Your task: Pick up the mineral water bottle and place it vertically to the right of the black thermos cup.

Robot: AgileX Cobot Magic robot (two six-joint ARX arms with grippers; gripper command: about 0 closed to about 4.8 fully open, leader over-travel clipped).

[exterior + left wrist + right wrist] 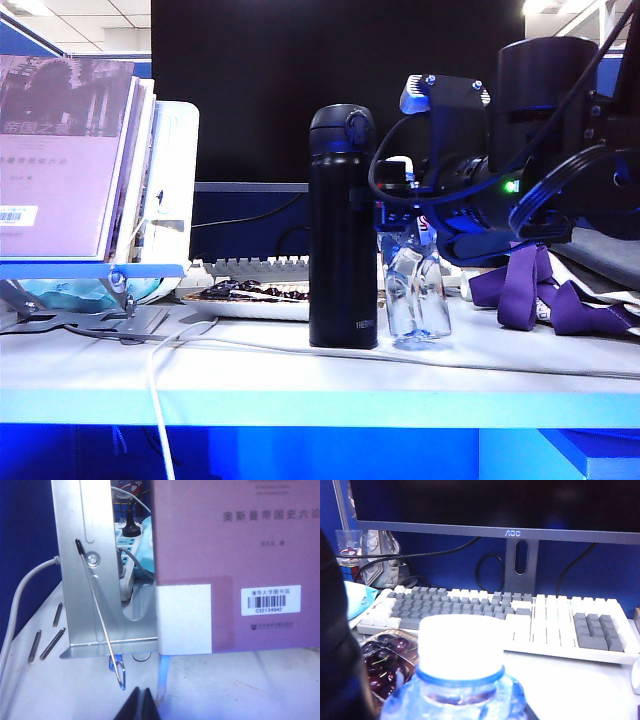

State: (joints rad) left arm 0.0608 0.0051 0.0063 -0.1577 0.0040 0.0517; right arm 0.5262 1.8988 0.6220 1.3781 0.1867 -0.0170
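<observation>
Your right gripper (418,232) sits at the neck of the mineral water bottle (416,290), reaching in from the right of the exterior view, and the arm's black housing covers the bottle's top there. Whether its jaws are clamped on the bottle or parted you cannot tell: no fingertip shows clearly in any view. From the right wrist you look straight ahead past the white cap (460,647) and the blue neck ring (the fingers themselves stay out of sight).

The bottle stands upright on the table (300,375), just to the right of the black thermos cup (343,230), the two very close together; you cannot make out whether they touch. The thermos stands taller, lid shut.

Behind them lie a white-and-grey keyboard (510,617) and a tray of dark fruit (250,297), with a black monitor (485,505) at the back. A purple strap (545,290) lies to the right.

Your left gripper (140,705) rests well away at the far left, its dark fingertips pressed together, facing a metal bookstand (92,580) and a purple book (240,565).
</observation>
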